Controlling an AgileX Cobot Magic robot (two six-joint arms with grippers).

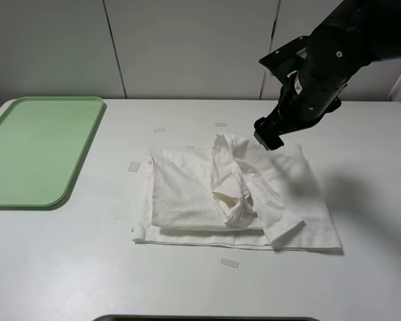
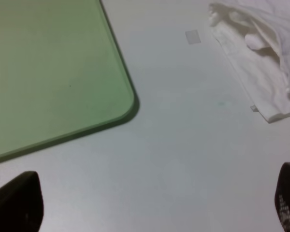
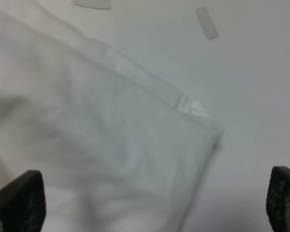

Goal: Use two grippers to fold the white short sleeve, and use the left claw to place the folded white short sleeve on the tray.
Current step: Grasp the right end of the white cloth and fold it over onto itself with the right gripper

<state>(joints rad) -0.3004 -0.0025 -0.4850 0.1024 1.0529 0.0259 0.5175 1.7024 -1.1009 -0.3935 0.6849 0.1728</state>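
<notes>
The left pincer [image 2: 152, 207] hangs nearest, over bare tabletop [image 1: 67, 267], its fingers wide apart and empty. Beyond it the shirt [image 1: 234, 197] lies partly folded and rumpled in the middle of the tabletop, well apart from the tray [image 1: 37, 150] at the left edge. The right pincer [image 1: 269, 137] hovers over the shirt's far right part, fingers spread wide, gripping nothing.
</notes>
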